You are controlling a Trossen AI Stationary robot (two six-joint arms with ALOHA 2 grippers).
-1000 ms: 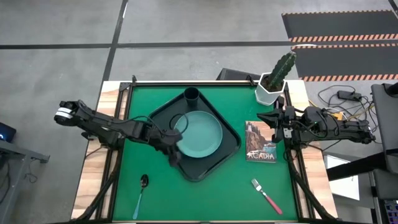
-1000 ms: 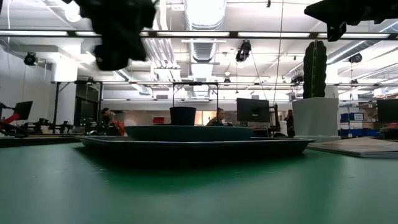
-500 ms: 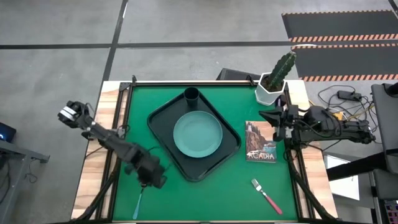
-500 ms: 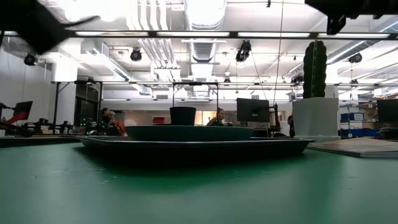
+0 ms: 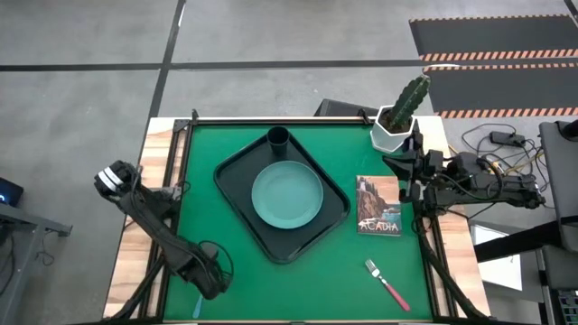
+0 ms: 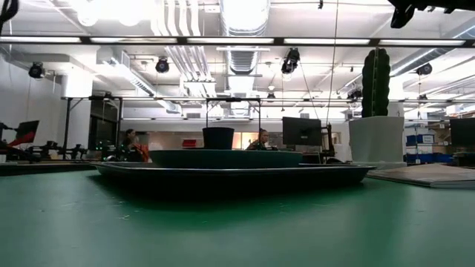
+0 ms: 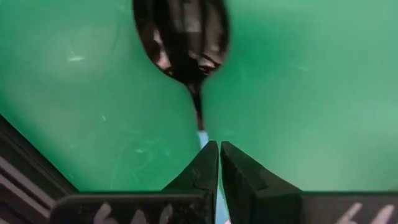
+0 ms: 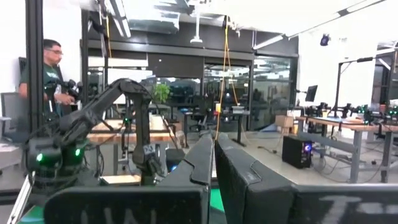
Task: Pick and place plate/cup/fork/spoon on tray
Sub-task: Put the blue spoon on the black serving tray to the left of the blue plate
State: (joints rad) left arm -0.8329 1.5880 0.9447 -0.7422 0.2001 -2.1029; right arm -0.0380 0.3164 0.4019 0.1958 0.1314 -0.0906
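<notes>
The spoon [image 7: 181, 38] lies flat on the green mat near the table's near left corner; in the high view only its light-blue handle end [image 5: 196, 310] shows past my arm. My left gripper [image 7: 219, 163] is shut and points down over the handle's start, just behind the dark bowl; it also shows in the high view [image 5: 208, 282]. The teal plate [image 5: 287, 196] and the dark cup [image 5: 278, 138] sit on the black tray [image 5: 289, 246]. The red-handled fork [image 5: 386, 283] lies at the near right. My right gripper [image 8: 214, 157] is shut and empty at the right edge [image 5: 397, 171]. My left gripper's shut fingertips [image 7: 208, 163] stand from above over the spoon's blue handle [image 7: 203, 138], close to the neck, and lie along it. I cannot tell whether they touch it. The spoon lies flat on the mat.
A picture book [image 5: 379, 206] lies right of the tray. A white pot with a cactus [image 5: 395, 125] stands at the far right corner. Open green mat lies between the spoon and the fork along the near edge.
My left gripper has left the tray's left side beside the plate and swung toward the table's near edge and down, ending over the spoon. The plate, cup, tray and fork have stayed where they were.
</notes>
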